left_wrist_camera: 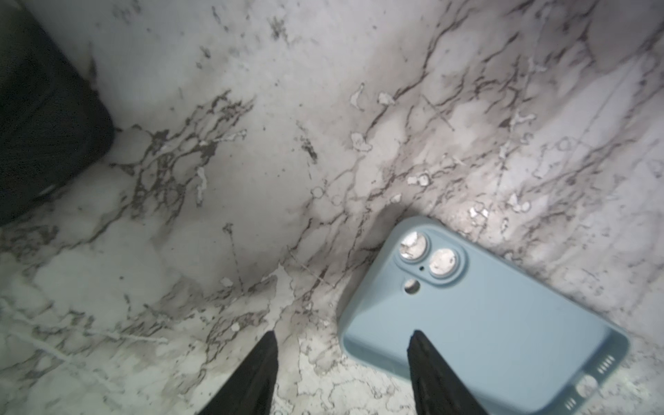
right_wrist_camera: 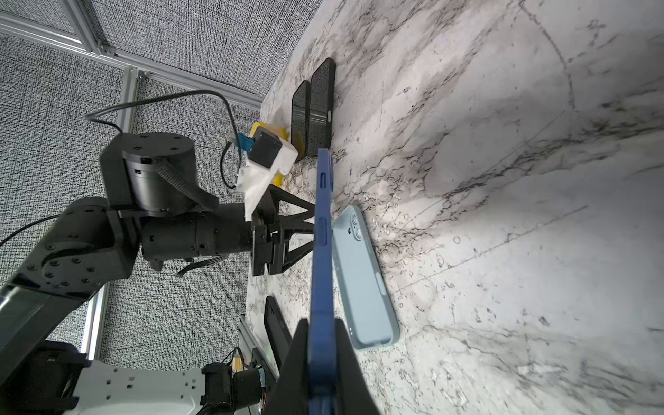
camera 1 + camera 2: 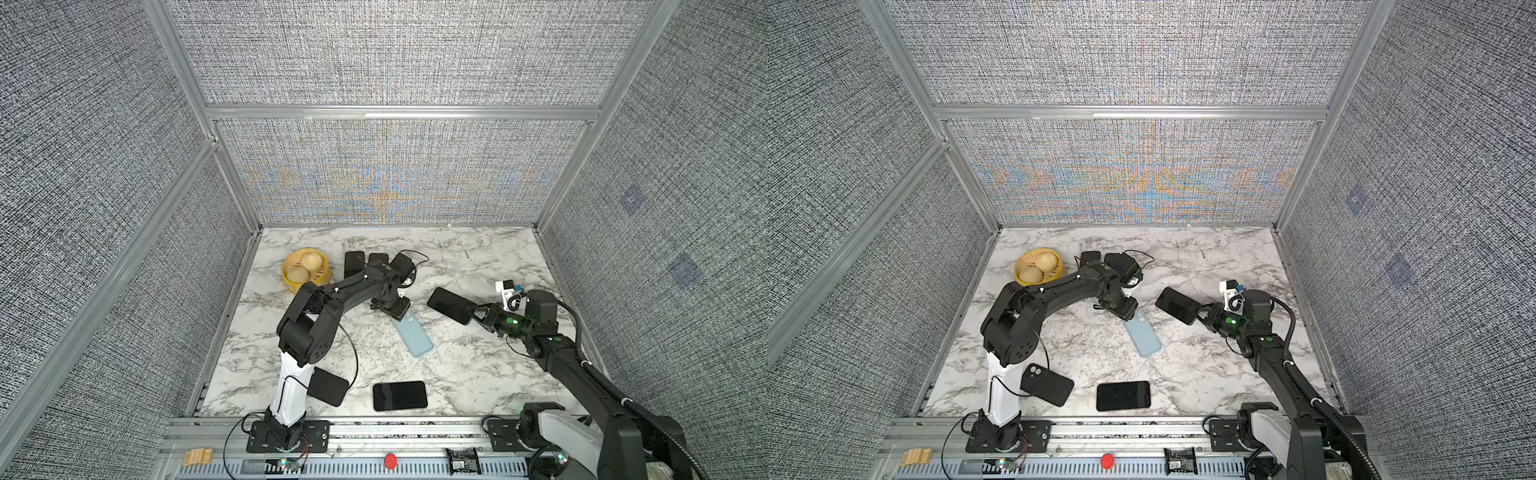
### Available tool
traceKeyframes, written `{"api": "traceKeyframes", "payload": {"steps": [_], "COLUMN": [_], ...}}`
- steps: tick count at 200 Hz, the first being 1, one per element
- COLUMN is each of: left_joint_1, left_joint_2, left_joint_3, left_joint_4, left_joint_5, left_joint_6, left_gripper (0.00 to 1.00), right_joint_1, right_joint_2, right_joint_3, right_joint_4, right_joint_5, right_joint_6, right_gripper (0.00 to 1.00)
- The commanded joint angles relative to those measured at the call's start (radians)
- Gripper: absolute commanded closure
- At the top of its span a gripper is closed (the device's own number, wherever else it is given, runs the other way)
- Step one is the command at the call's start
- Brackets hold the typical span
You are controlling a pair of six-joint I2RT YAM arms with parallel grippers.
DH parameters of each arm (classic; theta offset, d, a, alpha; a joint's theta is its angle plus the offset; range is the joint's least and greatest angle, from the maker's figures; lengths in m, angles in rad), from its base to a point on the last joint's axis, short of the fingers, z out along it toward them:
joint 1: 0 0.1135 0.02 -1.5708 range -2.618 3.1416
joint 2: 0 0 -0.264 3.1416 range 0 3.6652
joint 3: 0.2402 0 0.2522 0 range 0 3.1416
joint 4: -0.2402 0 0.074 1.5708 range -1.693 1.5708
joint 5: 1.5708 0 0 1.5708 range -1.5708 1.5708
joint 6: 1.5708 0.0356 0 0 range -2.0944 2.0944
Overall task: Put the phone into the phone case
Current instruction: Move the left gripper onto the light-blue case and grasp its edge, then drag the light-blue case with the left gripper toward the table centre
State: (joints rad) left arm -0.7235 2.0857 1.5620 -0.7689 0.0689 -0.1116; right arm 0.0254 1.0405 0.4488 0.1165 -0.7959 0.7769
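- Light-blue phone case, with camera cut-outs, lies flat on the table
- Left jaws parted astride its 11 o'clock end
- Right jaws clenched on blue-edged, dark-screened phone, 2 o'clock of the case

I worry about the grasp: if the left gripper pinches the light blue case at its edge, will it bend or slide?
Probably light: the light blue case is an empty shell, with the table showing through its camera holes. Its thin rim may flex where the left gripper straddles it. Flat on smooth marble, it could slide when pushed.
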Motion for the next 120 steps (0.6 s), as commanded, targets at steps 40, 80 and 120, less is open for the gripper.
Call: {"api": "traceKeyframes", "payload": {"steps": [40, 80, 120], "left_joint_1": [-0.014, -0.017, -0.018], "left_joint_2": [0.053, 0.059, 0.051], "left_joint_3": [0.05, 0.038, 0.001], "left_joint_4": [0.026, 0.031, 0.056], "left_joint_5": [0.002, -0.003, 0.031], "left_joint_6": [0.001, -0.005, -0.013], "left_gripper": [0.53, 0.69, 0.74], "right_joint_1": [-0.013, -0.013, -0.013], "right_joint_2": [-0.015, 0.02, 0.029], "right_joint_3": [-0.01, -0.019, -0.021], "right_joint_4": [0.038, 0.075, 0.08], "right_joint_5": [-0.03, -0.046, -0.036], "right_joint_6": [-0.013, -0.005, -0.005], "right_gripper": [1.0, 1.0, 1.0]}}
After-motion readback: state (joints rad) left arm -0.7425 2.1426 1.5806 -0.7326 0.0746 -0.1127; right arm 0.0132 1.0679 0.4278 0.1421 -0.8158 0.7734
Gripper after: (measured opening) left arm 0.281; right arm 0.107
